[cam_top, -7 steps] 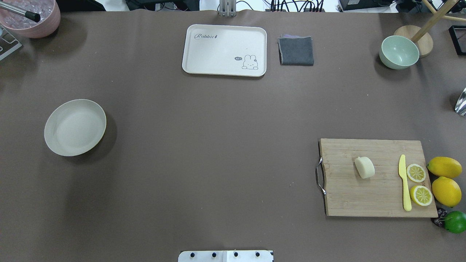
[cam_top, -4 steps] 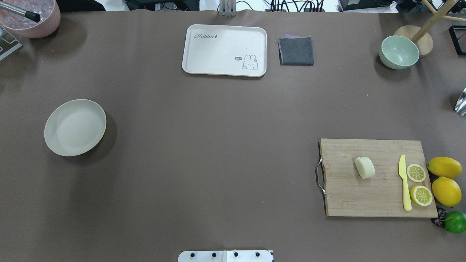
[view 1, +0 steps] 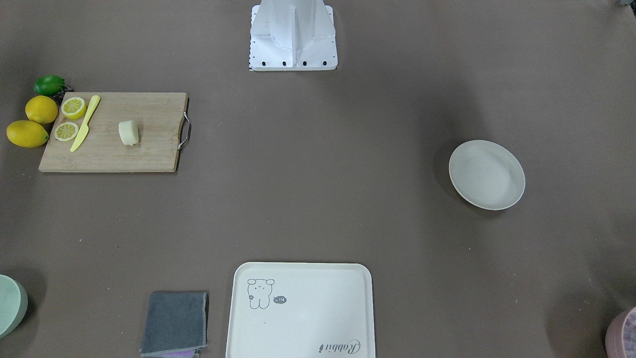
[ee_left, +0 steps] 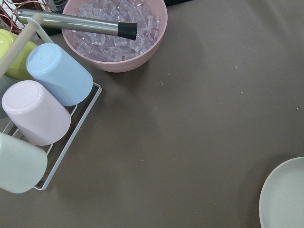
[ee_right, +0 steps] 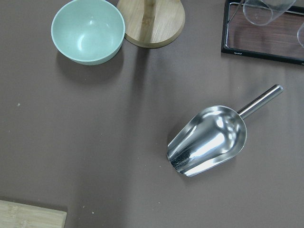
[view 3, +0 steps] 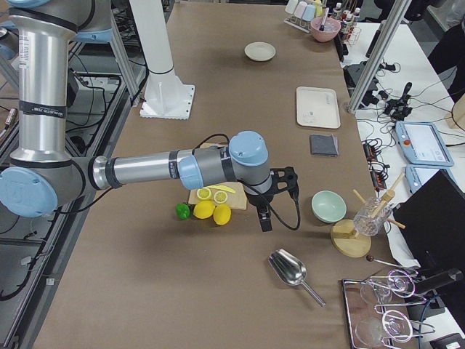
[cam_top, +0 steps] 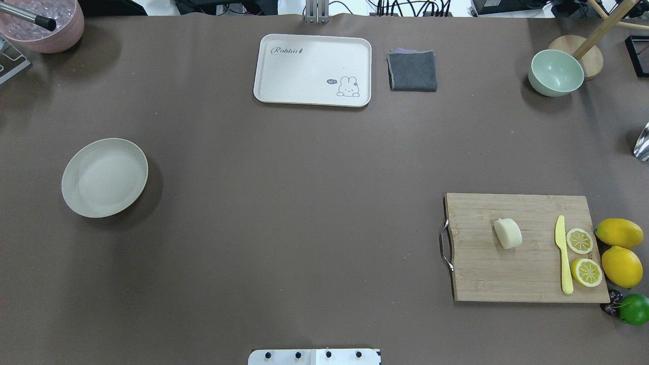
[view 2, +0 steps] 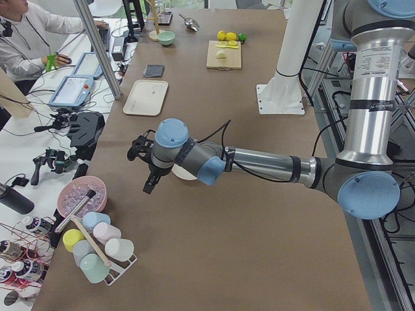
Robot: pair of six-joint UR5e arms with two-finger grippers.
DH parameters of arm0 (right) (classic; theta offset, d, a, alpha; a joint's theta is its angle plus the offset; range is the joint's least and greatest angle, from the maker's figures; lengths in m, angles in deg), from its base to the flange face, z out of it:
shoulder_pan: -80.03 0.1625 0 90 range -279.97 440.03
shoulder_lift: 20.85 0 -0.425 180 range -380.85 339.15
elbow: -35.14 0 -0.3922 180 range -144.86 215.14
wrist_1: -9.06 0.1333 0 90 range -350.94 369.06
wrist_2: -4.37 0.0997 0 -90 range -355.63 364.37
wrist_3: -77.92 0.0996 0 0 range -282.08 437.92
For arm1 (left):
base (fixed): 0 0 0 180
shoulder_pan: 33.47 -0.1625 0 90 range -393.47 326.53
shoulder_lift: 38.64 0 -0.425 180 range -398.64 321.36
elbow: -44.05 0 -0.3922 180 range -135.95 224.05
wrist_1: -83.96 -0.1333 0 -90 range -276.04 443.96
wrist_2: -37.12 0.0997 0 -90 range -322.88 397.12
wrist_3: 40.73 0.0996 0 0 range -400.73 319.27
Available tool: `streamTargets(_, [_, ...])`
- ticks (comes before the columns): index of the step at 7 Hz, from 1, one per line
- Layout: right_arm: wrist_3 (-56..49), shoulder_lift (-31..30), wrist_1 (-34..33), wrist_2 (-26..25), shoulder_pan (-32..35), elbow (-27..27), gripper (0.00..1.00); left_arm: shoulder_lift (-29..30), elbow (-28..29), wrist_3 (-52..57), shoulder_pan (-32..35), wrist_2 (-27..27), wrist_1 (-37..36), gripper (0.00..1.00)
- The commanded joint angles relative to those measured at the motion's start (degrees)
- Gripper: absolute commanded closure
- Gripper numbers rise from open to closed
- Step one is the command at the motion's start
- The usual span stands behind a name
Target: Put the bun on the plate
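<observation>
The bun (cam_top: 508,233) is a pale cream lump lying on a wooden cutting board (cam_top: 487,276) at the table's right; the front-facing view has the bun (view 1: 129,133) at its left. Far across the table at the left sits the round off-white plate (cam_top: 104,177), holding nothing, with its rim (ee_left: 285,194) at the left wrist view's lower right corner. Only the side views show the grippers. The left gripper (view 2: 149,181) hangs over the table's left end near the plate; the right gripper (view 3: 266,220) hangs beyond the board near the lemons. Both are open.
On the board lie a yellow knife (cam_top: 563,253) and two lemon halves (cam_top: 579,241); whole lemons (cam_top: 618,233) and a lime (cam_top: 634,309) lie beside it. At the back are a cream tray (cam_top: 312,70), grey cloth (cam_top: 412,71) and green bowl (cam_top: 555,72). A metal scoop (ee_right: 209,140) and pink ice bowl (ee_left: 114,33) sit at the ends.
</observation>
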Motion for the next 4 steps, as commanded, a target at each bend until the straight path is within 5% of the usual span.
streamTargets(1, [11.8, 1.8, 2.3, -0.1, -5.5, -0.3, 0.0, 0.9, 1.5, -11.6, -10.1, 3.1, 4.9, 0.02])
streamTargets(4, [14.3, 1.9, 4.4, 0.4, -9.8, -0.8, 0.0, 0.2, 10.1, -22.5, -19.5, 5.9, 17.6, 0.02])
